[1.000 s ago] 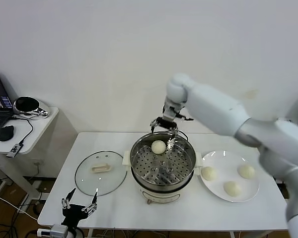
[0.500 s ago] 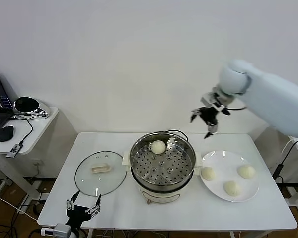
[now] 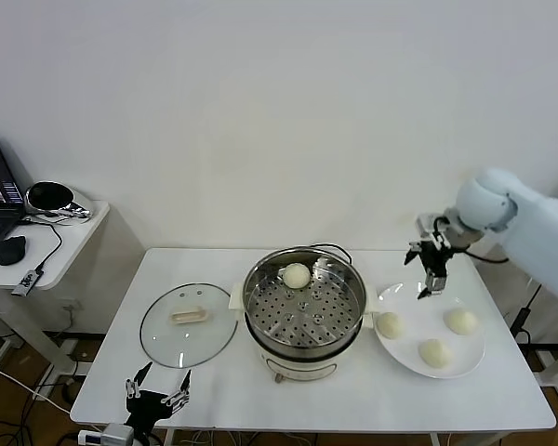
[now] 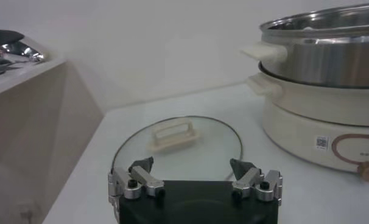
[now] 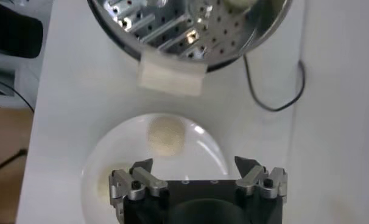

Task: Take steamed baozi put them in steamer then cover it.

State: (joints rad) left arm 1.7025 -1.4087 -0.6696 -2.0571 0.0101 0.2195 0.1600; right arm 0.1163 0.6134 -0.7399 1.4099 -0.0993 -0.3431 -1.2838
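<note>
One cream-white baozi (image 3: 297, 275) lies at the far side of the steel steamer's (image 3: 353, 316) perforated tray. Three more baozi (image 3: 390, 324) lie on a white plate (image 3: 465, 363) to the steamer's right. My right gripper (image 3: 429, 269) is open and empty, hovering above the plate's far left rim; its wrist view shows one baozi (image 5: 165, 135) below it and the steamer's rim (image 5: 117, 33). The glass cover (image 3: 158, 325) with its cream handle (image 3: 188, 316) lies flat left of the steamer. My left gripper (image 3: 154, 394) is open, parked low at the table's front left, facing the cover (image 4: 221, 143).
A side table (image 3: 70, 237) at the far left carries a laptop, a mouse and a headset. The steamer's black cord (image 5: 263, 97) loops on the table just behind the steamer. A white wall stands close behind the table.
My right gripper has left the steamer, swung right and come down over the plate's far left rim, empty. One baozi stays in the steamer. The left arm has barely moved.
</note>
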